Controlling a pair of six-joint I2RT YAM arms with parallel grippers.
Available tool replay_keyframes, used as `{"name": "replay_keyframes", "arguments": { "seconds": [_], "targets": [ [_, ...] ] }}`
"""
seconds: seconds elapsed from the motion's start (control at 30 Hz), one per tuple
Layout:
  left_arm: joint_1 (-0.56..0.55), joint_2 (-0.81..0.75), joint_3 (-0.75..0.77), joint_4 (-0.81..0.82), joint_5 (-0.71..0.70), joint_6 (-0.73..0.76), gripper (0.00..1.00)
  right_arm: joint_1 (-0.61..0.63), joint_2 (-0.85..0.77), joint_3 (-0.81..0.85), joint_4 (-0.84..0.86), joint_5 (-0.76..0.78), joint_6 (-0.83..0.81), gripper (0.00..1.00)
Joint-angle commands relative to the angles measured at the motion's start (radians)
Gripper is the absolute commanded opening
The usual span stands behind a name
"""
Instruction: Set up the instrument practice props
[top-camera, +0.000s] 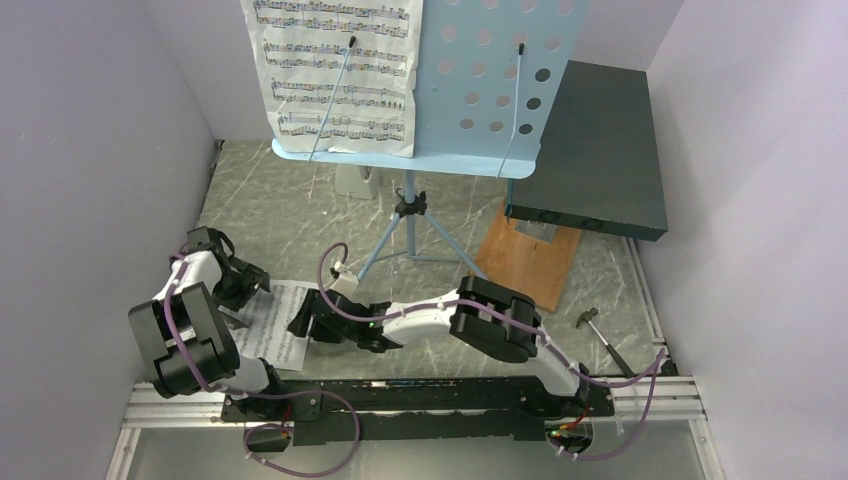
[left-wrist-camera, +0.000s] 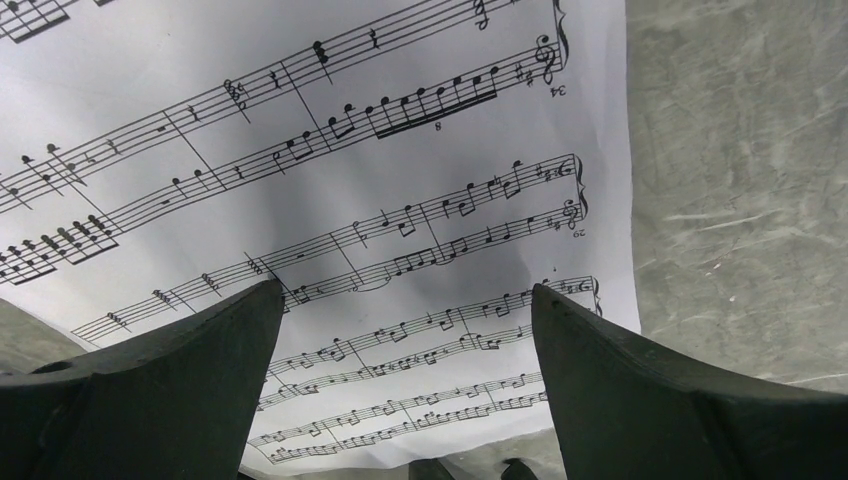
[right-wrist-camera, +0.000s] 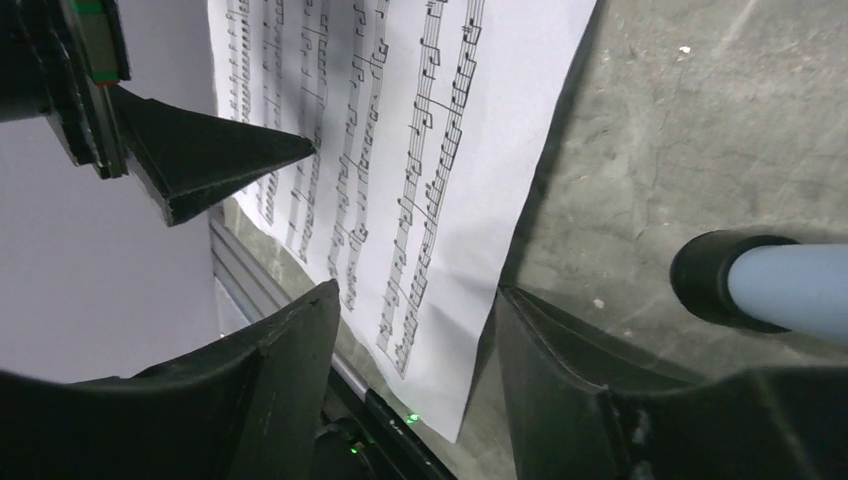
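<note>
Left gripper (left-wrist-camera: 407, 290): my jaws are spread wide, holding nothing, poised over the loose sheet-music page (left-wrist-camera: 350, 150).
Right gripper (right-wrist-camera: 415, 292): my jaws are apart, with that page's edge lying between them, not clamped.
Ahead of both: the music stand (top-camera: 490, 90), with a second page (top-camera: 335, 70) on its desk.
Metronome (top-camera: 355, 180): beyond the stand's tripod.

Left arm (top-camera: 185, 340), right arm (top-camera: 490, 322): black blocky joint housings, white link shells. Purple cables (top-camera: 321, 270) ran along both, looped loose at bases. Bases sat on black plate (top-camera: 420, 395) over aluminium rail (top-camera: 170, 408) at desk's near edge. Left gripper (left-wrist-camera: 405, 295): fingers (left-wrist-camera: 170, 380) matte dark grey, wedge-shaped, blunt tips; right gripper (right-wrist-camera: 410, 300) same. Small green LED (top-camera: 372, 322) lit near right wrist.
</note>
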Motion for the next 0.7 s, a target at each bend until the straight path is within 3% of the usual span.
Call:
{"name": "replay_keyframes", "arguments": {
  "seconds": [0.0, 0.23, 0.4, 0.67],
  "targets": [
    [0.006, -0.018, 0.001, -0.001, 0.002, 0.013, 0.99, -0.026, 0.005, -0.031, 0.079, 0.046, -0.116, 0.57],
    [0.005, -0.016, 0.002, 0.000, 0.010, 0.018, 0.99, -0.057, 0.010, -0.091, 0.253, -0.044, -0.140, 0.42],
    [0.005, -0.025, 0.004, -0.001, 0.004, 0.021, 1.00, -0.069, 0.019, -0.084, 0.284, -0.062, -0.186, 0.31],
    [0.006, -0.066, 0.001, 0.000, -0.017, 0.024, 1.00, -0.076, 0.035, -0.078, 0.317, -0.083, -0.209, 0.33]
  ]
}}
